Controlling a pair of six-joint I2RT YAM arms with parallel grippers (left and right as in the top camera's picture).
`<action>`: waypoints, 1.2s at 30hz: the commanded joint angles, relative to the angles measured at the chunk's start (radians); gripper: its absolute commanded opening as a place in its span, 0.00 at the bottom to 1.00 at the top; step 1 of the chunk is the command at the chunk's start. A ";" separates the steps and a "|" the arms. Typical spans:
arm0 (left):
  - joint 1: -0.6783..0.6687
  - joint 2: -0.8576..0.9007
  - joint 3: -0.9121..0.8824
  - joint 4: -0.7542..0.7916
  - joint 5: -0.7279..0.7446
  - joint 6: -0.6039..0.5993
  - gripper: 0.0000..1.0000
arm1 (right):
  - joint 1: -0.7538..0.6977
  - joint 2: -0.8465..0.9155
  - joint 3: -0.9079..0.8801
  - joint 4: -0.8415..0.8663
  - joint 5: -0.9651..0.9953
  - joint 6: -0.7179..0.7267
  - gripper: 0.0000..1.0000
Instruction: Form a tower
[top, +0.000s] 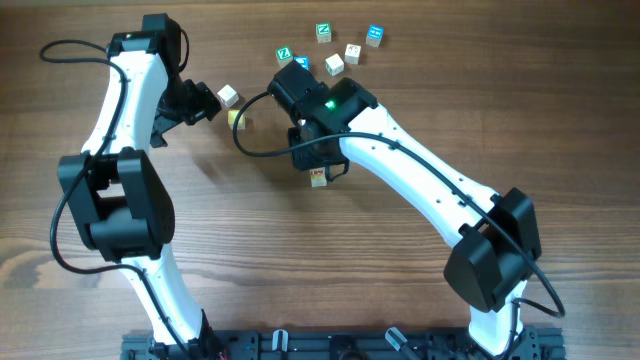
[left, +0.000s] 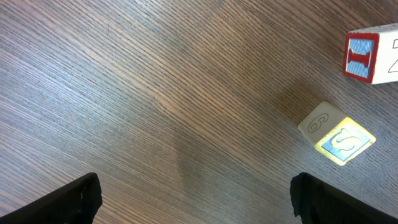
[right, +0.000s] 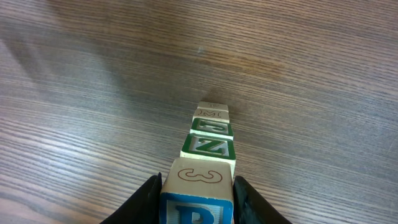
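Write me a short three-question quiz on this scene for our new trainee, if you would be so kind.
1. True or false: the left claw is shut on a cube.
2. Which letter is on the blue face of the tower's top cube, which sits between the right claw's fingers? A) S B) P C) Z
3. Fill in: the I cube at the right edge of the left wrist view bears its letter in the colour ____.

Key: 1 false, it stands open over bare wood; 2 B; 3 red.
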 joint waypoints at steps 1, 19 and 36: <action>0.001 0.000 -0.006 0.003 -0.017 -0.013 1.00 | 0.000 0.013 -0.005 -0.001 0.024 -0.010 0.36; 0.001 0.000 -0.006 0.003 -0.017 -0.013 1.00 | -0.013 0.012 -0.005 0.007 0.035 -0.014 0.39; 0.001 0.000 -0.006 0.003 -0.017 -0.013 1.00 | -0.180 0.012 0.003 0.137 0.047 -0.039 1.00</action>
